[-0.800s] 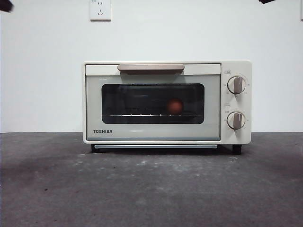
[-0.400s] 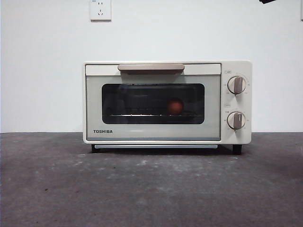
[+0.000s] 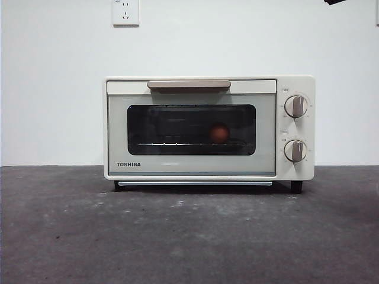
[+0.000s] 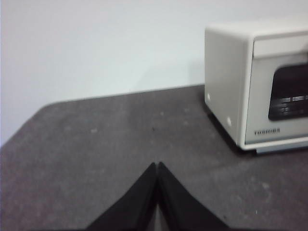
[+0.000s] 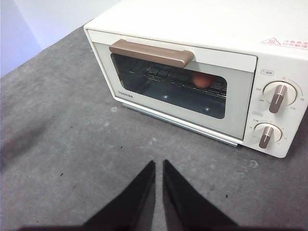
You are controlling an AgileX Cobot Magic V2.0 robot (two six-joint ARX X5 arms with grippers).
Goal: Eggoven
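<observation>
The cream Toshiba toaster oven [image 3: 189,167] stands in the middle of the table with its dark glass door shut. The reddish-brown egg [image 3: 219,133] lies on the rack inside, right of centre, and shows through the glass. The tan handle [image 3: 189,84] runs along the door's top, with two dials [image 3: 295,106] on the oven's right. My left gripper [image 4: 157,165] is shut and empty, off the oven's left side [image 4: 226,82]. My right gripper [image 5: 159,163] is shut and empty, above the table in front of the oven [image 5: 192,19]. The egg [image 5: 203,81] shows there too.
The dark grey tabletop [image 3: 189,236] stretches in front of the oven. A white wall with a socket [image 3: 125,12] stands behind. A black tip of an arm [image 3: 334,2] shows at the top right corner of the front view.
The black arm tip at the front view's top left corner has gone out of view. The oven and the egg have not moved.
</observation>
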